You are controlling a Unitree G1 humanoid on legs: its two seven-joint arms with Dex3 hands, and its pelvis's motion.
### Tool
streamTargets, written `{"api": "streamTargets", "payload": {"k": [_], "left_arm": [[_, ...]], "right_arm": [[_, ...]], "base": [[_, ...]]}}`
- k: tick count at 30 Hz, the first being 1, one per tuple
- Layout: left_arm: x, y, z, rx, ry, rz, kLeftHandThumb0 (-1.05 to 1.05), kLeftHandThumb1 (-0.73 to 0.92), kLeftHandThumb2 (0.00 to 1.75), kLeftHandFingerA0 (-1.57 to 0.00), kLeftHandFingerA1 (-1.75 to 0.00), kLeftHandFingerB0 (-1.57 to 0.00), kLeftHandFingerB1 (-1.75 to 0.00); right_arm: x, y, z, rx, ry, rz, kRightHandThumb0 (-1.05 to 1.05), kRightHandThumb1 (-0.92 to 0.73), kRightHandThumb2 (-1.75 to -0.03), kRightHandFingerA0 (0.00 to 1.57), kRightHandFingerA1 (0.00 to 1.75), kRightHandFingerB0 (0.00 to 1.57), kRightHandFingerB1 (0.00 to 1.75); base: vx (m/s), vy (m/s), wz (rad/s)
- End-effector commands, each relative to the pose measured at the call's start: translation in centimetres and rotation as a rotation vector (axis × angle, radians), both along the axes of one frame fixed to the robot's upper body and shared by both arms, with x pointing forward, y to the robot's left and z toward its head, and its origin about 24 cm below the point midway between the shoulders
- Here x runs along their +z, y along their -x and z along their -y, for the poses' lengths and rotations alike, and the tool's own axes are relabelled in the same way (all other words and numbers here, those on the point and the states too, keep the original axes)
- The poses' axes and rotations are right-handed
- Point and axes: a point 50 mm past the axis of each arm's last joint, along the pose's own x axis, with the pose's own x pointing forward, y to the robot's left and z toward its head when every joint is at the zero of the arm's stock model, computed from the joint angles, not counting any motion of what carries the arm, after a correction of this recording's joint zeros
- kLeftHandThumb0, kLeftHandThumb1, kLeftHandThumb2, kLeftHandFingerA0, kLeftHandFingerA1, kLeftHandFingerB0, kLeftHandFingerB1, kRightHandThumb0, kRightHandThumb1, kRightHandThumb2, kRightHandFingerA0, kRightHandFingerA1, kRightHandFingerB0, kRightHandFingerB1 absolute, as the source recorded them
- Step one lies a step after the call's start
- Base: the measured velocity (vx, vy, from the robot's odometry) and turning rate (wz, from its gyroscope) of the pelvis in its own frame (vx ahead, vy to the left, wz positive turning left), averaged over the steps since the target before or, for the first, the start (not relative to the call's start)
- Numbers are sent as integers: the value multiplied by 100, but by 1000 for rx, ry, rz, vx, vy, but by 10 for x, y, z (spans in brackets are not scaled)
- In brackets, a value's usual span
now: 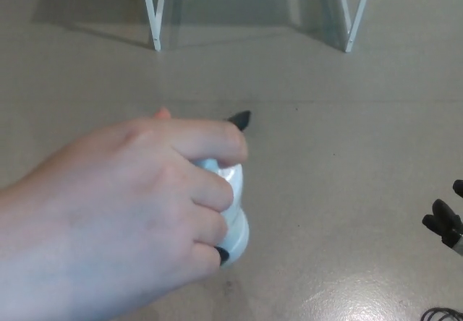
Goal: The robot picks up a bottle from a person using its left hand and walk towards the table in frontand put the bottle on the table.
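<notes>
Bottle [233,212] rests in a person's hand [130,212], offered to our left hand [242,120] for handover, though we cannot tell whether we grip it.

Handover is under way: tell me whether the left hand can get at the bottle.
Probably yes: bits of the left hand show close by the bottle, above and below. The person's hand hides most of both.
</notes>
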Motion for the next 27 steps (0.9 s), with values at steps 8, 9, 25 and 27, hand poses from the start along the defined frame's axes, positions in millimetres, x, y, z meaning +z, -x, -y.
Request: {"api": "streamTargets", "payload": {"k": [8, 9, 25, 27], "left_arm": [[-17, -7, 17, 77, -50, 3, -89, 51, 92, 0, -11, 0, 0], [-17, -7, 17, 88, -54, 6, -89, 51, 92, 0, -11, 0, 0], [-25, -2, 34, 339, 170, 187, -10, 85, 136, -112, -124, -71, -103], [-26, -1, 33, 342, 173, 185, -10, 85, 136, -113, -124, -72, -104]], "right_arm": [[5, -1, 6, -3, 50, 13, -39, -38, -74, 52, 89, 30, 65], [5, -1, 7, -4, 52, 13, -39, -38, -74, 52, 89, 30, 65], [8, -5, 5, 11, 51, 25, -42, -39, -75, 60, 85, 33, 67], [8, -5, 4, 17, 49, 25, -42, -40, -75, 59, 85, 31, 66]], "base": [[0, 0, 0], [0, 0, 0], [0, 0, 0], [0, 0, 0]]}}
